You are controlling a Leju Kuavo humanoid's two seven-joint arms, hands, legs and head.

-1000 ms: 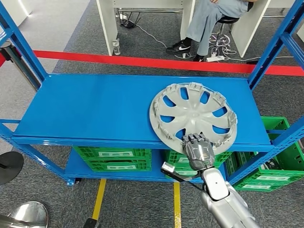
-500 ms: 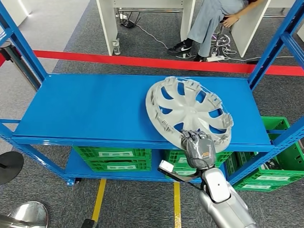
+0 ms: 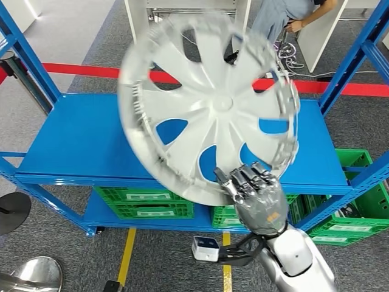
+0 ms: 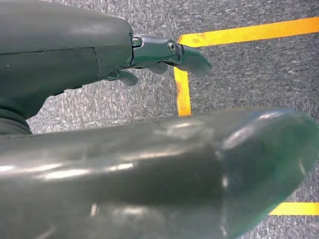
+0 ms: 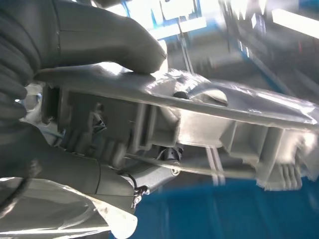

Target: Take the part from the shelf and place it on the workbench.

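The left hand [image 4: 165,52] hangs over grey carpet floor [image 4: 244,64] crossed by yellow tape lines [image 4: 183,92], its dark fingers [image 4: 188,55] held out straight with nothing in them. In the head view the hubcap [image 3: 208,109] is raised and tilted above the blue shelf [image 3: 82,137], clear of its flat metal board. It is a round silver-grey plastic wheel cover with broad spokes, teardrop openings and a ring of clips along its rim. The right hand [image 3: 254,194] grips the rim's lower edge, just right of the cover's centre, thumb [image 5: 112,42] on one face, fingers on the ribbed back. Green slatted plastic crates [image 3: 142,204] sit under the shelf.
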